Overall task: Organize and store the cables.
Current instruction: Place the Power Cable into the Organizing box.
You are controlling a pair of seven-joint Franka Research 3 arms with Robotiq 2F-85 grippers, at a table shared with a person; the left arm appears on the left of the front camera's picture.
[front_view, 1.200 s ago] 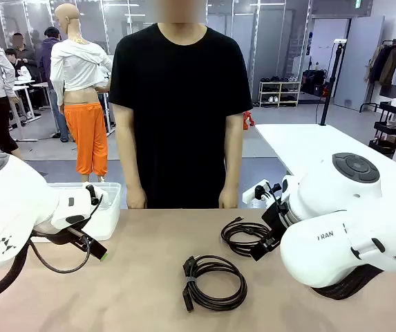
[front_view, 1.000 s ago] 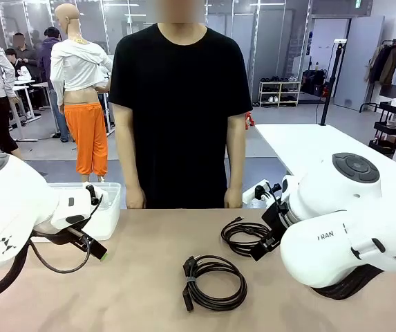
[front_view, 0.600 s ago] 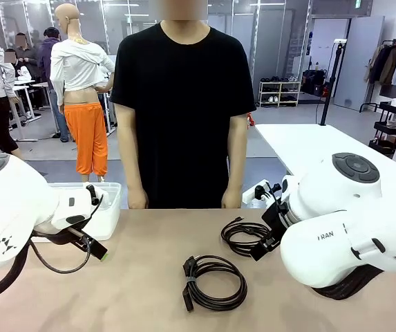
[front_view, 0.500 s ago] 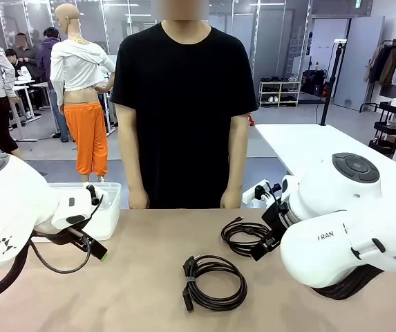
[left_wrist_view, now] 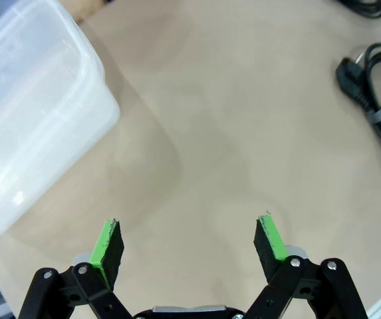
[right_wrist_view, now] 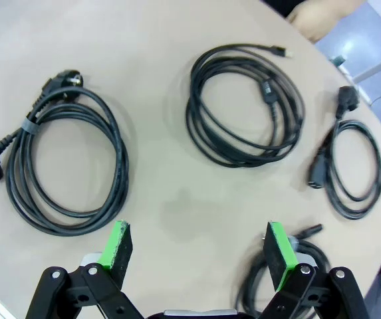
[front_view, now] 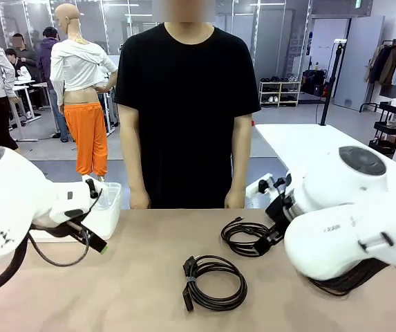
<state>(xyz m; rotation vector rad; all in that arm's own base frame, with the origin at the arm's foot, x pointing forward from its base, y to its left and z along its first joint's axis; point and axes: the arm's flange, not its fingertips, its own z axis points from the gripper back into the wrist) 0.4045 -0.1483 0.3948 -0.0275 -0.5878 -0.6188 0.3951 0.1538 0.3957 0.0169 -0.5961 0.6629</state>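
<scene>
Now | cables [right_wrist_view: 30, 125]: black round coils, thickest tied | left tool [left_wrist_view: 187, 226]: apart | right tool [right_wrist_view: 197, 229]: apart

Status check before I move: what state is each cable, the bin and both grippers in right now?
thick cable: coiled, tied, flat on the table, untouched.
thin cable: loosely coiled, on the table, one plug end sticking out.
small cable: coiled, on the table.
fourth cable: on the table, partly hidden by the right gripper's finger.
bin: lid off, no cable visible inside.
left gripper: open, empty.
right gripper: open, empty.
</scene>
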